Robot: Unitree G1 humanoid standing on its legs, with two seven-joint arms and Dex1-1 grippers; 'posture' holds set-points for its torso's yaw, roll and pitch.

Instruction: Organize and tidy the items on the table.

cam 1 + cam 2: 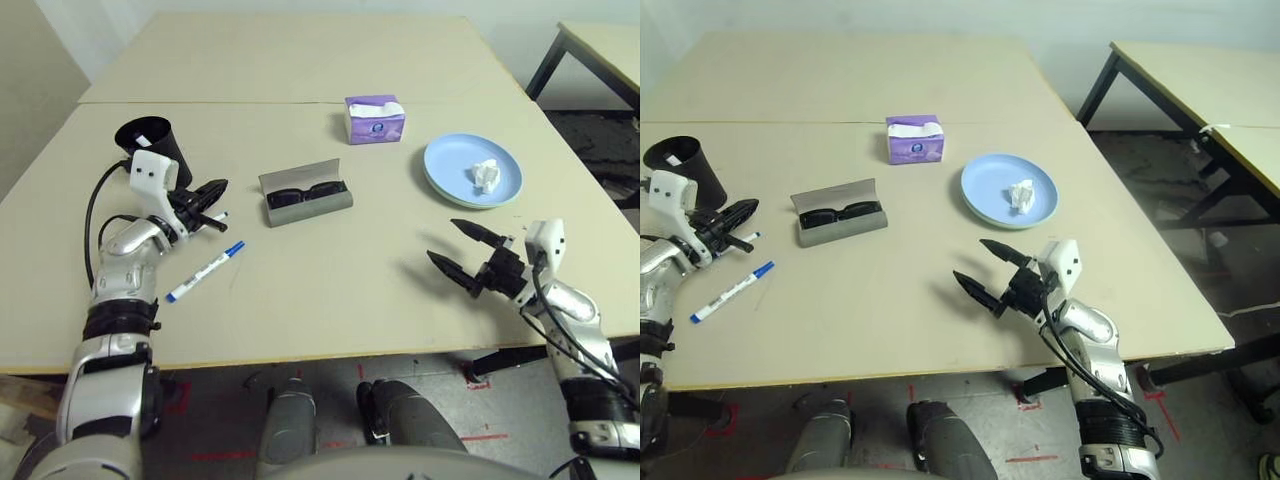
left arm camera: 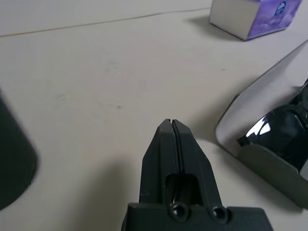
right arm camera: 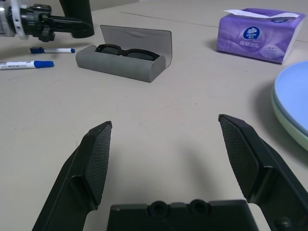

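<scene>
One marker (image 1: 206,270) lies on bare table (image 1: 330,300) just below the left gripper (image 1: 218,188), whose fingers are pressed together over a second marker (image 3: 52,50), beside the black cup (image 1: 150,143). The right gripper (image 1: 460,246) hovers spread wide over open tabletop, plates (image 1: 472,170) beyond it.
</scene>
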